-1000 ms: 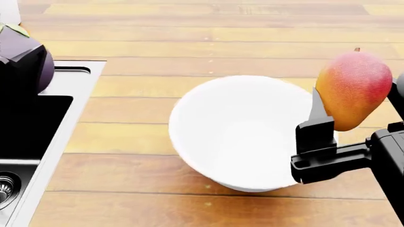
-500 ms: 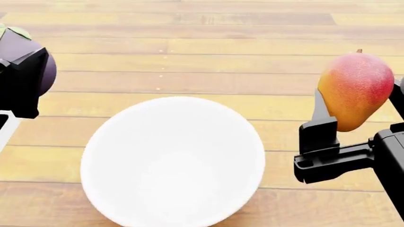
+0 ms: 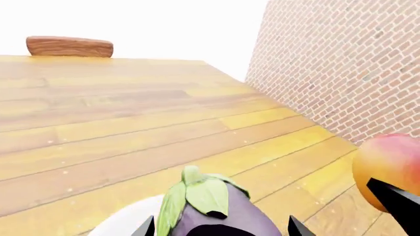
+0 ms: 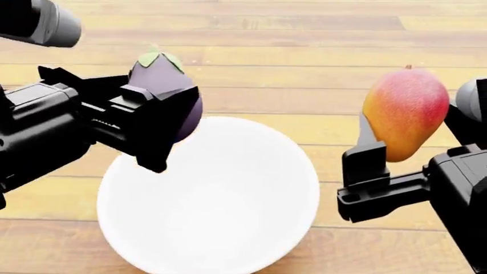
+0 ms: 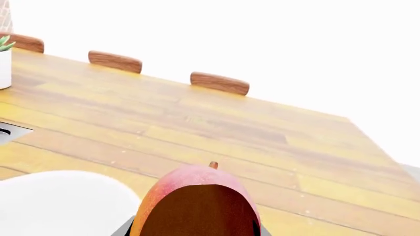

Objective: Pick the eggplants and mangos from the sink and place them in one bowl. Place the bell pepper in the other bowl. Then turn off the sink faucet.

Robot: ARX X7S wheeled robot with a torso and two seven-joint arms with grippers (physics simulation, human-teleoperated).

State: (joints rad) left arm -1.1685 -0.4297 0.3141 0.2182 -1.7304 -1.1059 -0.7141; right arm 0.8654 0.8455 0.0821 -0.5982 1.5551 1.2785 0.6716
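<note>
Plausibly risking a miss: left gripper (image 4: 163, 123) clenched on eggplant (image 4: 163, 91) only at the bowl (image 4: 228, 228) rim, right gripper (image 4: 396, 151) grasping mango (image 4: 405, 111) beside it, over bare table (image 4: 304, 57).

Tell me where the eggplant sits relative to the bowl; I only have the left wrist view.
Observer: On the head view, the eggplant hangs over the far left rim of the white bowl, held in the left end effector.
Operator: Report the right arm.
Observer: The right end effector holds the mango upright, to the right of the bowl, not over it.
Operator: Check the bowl for contents.
Observer: The head view shows it empty.
Operator: Name anything farther along the counter.
Observer: The right wrist view shows a white pot with a green plant.
</note>
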